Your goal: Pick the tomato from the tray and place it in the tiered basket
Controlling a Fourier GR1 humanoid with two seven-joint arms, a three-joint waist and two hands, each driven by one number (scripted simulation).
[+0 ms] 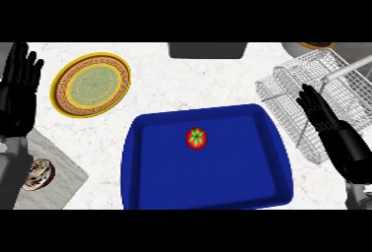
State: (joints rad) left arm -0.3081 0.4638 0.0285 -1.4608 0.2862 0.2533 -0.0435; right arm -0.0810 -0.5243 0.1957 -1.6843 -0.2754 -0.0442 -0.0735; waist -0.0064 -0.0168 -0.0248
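White marbled worktop [181, 83] seen from above. Blue tray [145, 192] set at near edge, centre. Wire tiered basket [305, 78] placed at right edge, just beside tray. Right hand [327, 120] held open over basket, fingers straight. Left hand [18, 81] rested open at left edge. Yellow plate [91, 84] laid towards far left. Tomato [196, 138] left inside tray, untouched.

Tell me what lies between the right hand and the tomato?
In the head view, only bare blue tray floor, its right rim and the wire basket's edge separate the right hand from the tomato.
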